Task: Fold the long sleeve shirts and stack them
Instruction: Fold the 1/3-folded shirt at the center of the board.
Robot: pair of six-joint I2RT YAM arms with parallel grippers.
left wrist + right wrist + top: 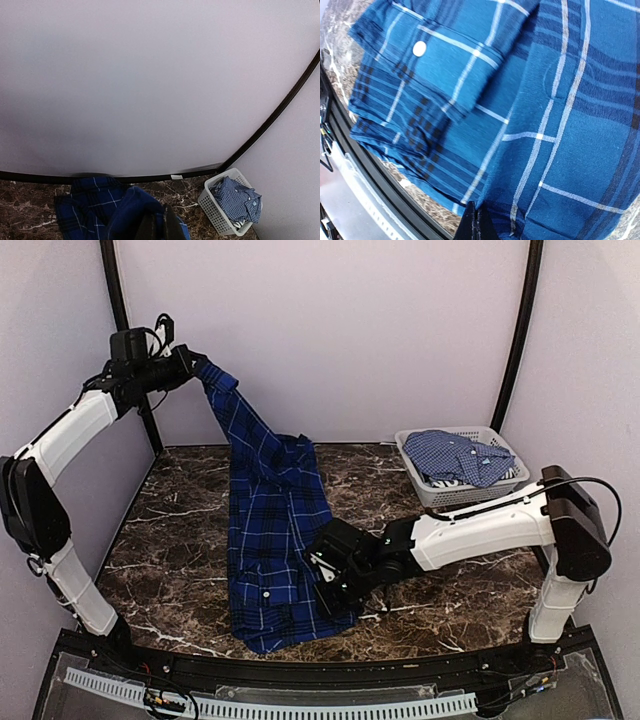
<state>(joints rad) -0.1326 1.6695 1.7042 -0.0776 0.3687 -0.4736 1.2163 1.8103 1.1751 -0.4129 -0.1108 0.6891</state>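
Dark plaid shirt (275,530) lies on tabletop (180,540), left of centre. Long axis runs near to far, far end pulled up toward far left. Left jaws, high at far left, clamp raised end. Right jaws, low, pinch near right hem corner. Lighter checked shirt (455,457) sits in basket (440,498), far right; right arm nearer.

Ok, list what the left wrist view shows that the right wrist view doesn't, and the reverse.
Left wrist only: the pale backdrop wall, and the lattice basket holding the lighter blue checked shirt.
Right wrist only: a close look at a white button and the black rail past the table's near edge.
Both: the dark plaid shirt over the marble table, pinched by the left gripper in one view and by the right gripper in the other.
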